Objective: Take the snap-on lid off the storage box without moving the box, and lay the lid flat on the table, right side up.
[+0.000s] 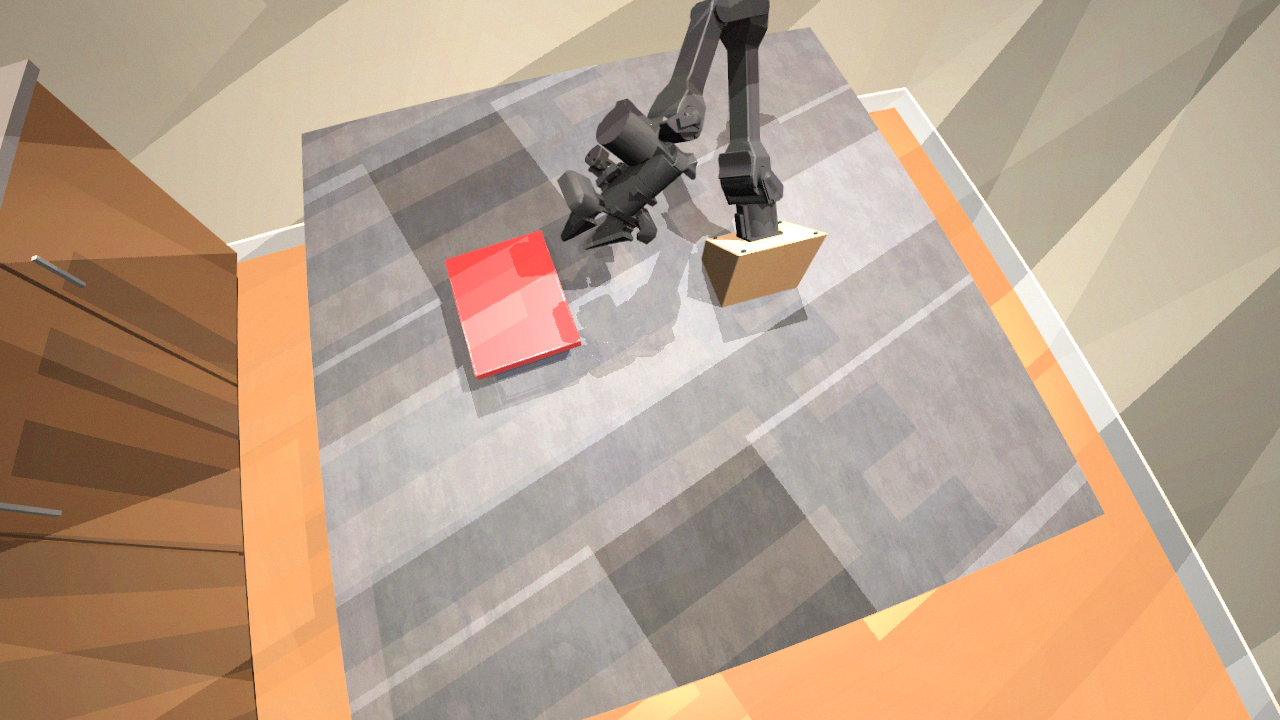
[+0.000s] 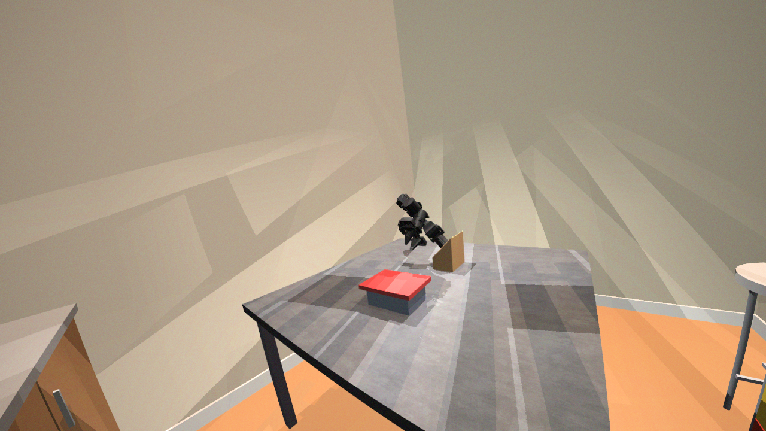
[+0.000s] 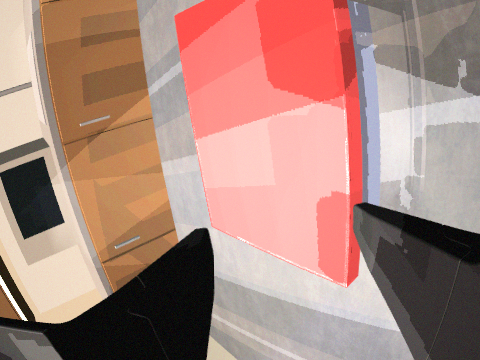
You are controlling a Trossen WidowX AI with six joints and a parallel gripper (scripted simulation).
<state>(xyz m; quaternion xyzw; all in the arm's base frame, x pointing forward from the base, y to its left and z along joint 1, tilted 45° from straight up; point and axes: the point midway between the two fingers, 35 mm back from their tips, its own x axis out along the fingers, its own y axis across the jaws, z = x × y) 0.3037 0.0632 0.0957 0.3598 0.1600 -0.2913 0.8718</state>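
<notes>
The red lid [image 1: 514, 304] [image 2: 395, 282] [image 3: 270, 125] sits flat on top of the blue-grey storage box [image 2: 388, 304] [image 3: 371, 125], overhanging its sides. The box stands on the table [image 1: 698, 402] [image 2: 482, 364]. My gripper [image 1: 577, 240] [image 2: 409, 246] [image 3: 283, 229] is open with nothing between its fingers. It hangs above the table on the arm-base side of the box, clear of the lid, with its fingers angled down. In the wrist view the lid lies beyond the fingertips, mostly between their directions. Most of the box body is hidden under the lid in the wrist view.
The arm rises from a wooden wedge-shaped base [image 1: 769, 273] [image 2: 456, 254] to the right of the box in the top view. A brown cabinet [image 1: 134, 349] [image 2: 75, 369] [image 3: 112, 150] stands beyond the table's left edge. A round stool [image 2: 752, 274] stands off to the right in the exterior view.
</notes>
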